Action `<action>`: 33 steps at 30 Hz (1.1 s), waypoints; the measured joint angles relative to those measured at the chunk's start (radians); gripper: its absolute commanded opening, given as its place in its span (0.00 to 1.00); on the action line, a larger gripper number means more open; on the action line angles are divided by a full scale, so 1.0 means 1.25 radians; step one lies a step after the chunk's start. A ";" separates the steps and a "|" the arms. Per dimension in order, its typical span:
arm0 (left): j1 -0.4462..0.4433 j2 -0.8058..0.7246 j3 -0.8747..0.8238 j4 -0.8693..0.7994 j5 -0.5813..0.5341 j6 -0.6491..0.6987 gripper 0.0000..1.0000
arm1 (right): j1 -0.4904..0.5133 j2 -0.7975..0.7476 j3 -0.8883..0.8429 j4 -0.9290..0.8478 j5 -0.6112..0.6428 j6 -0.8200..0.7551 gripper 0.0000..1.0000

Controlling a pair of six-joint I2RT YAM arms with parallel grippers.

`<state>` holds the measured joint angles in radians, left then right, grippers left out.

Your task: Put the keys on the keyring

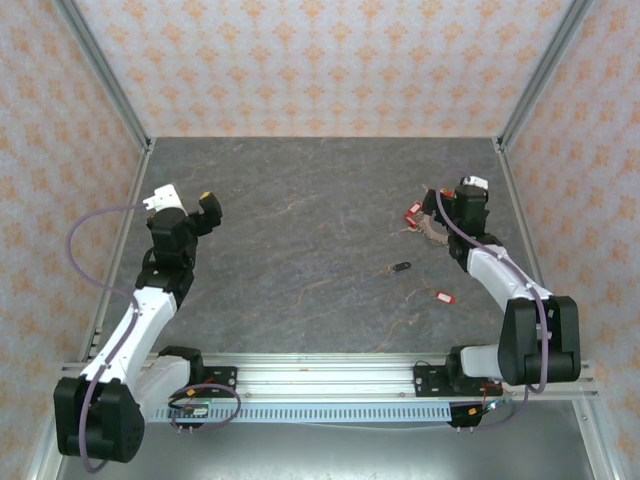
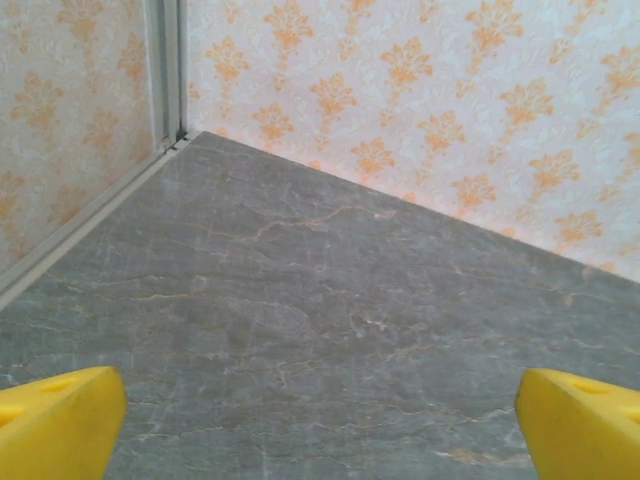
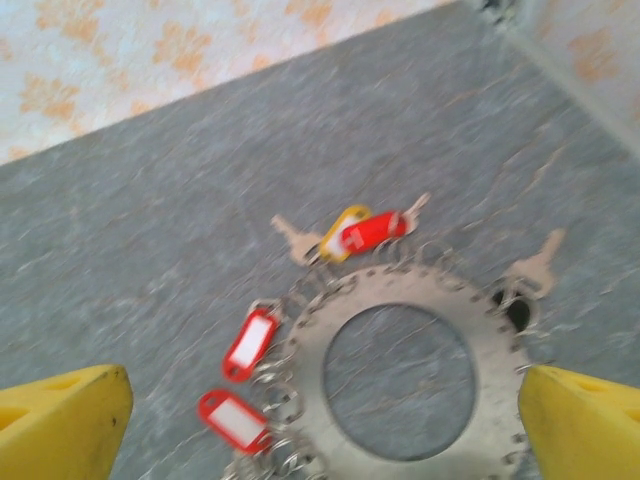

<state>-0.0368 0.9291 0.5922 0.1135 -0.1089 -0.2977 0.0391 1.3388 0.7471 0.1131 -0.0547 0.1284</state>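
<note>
Top external view puts the keyring (image 1: 432,228) on the bench (image 1: 300,200) at the far right, just below the tip of the right arm (image 1: 490,265). A cluster of red-tagged keys (image 1: 412,211) lies against the ring's left edge. A dark-tagged key (image 1: 401,267) and a lone red-tagged key (image 1: 445,296) lie apart from it, nearer the arm bases. The left arm (image 1: 165,250) hangs well away over bare bench. Left wrist view has the yellow fingertips (image 2: 60,425) in the two lower corners, so those jaws are spread wide with nothing between them. Right wrist view, somewhat blurred, has that arm's jaws just as wide and empty above the ring, which is a flat metal band edged with small loops. Red tags (image 3: 250,343) and a yellow tag (image 3: 340,232) hang at its left and top, and a black-tagged key (image 3: 535,268) sits at its right. The step in hand looks like reaching for the keyring. It probably goes best with a low, square approach and a pinch on the flat band rather than the small loops. The left arm could steady the ring so it cannot slide.
</note>
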 measured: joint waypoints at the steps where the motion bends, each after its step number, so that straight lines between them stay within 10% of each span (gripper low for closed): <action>1: 0.000 -0.014 0.000 -0.016 0.003 -0.020 1.00 | -0.001 0.013 0.008 -0.014 -0.022 0.011 0.99; 33: -0.029 0.004 0.001 -0.152 0.247 -0.225 1.00 | -0.099 0.487 0.408 -0.281 -0.191 0.157 0.82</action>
<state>-0.0727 0.9344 0.5934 -0.0769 0.1997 -0.5789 -0.0853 1.9472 1.2568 -0.2386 -0.2939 0.3252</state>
